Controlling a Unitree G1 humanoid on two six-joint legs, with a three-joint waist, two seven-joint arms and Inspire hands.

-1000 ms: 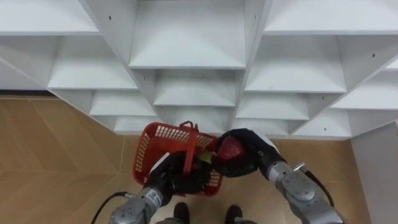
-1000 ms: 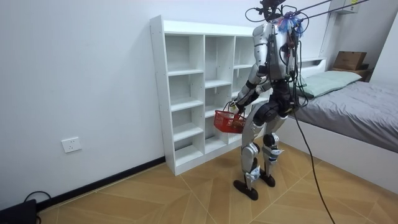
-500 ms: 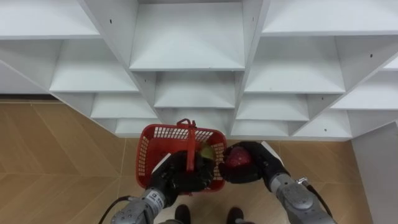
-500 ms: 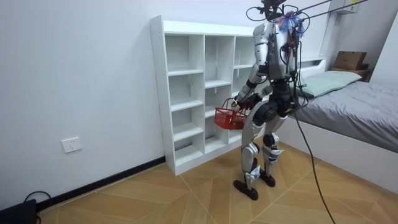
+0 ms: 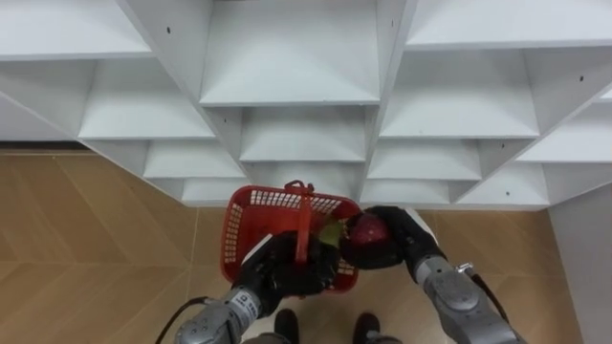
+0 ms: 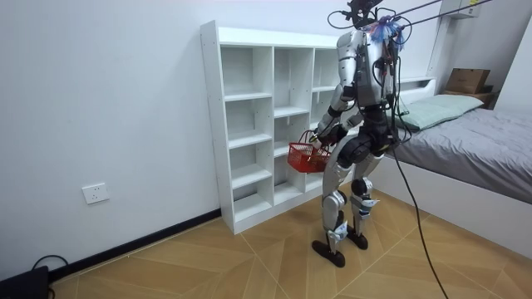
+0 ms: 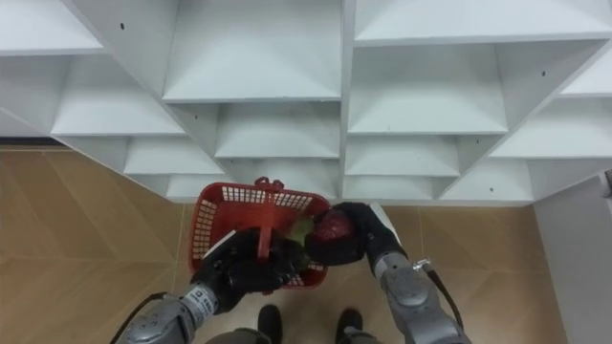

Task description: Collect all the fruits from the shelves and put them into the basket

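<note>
The robot stands close before the white shelf unit (image 6: 258, 124), upright on the wooden floor (image 5: 86, 239). Its left hand (image 5: 275, 274) has the fingers curled round the handle of the red basket (image 5: 233, 239) and holds it up on the near side of the lowest shelves. The right hand (image 5: 406, 237) is clamped round a red fruit (image 5: 368, 232) at the basket's right rim (touching it or just above, I cannot tell). A green fruit (image 5: 332, 232) lies inside the basket, just left of the red one.
</note>
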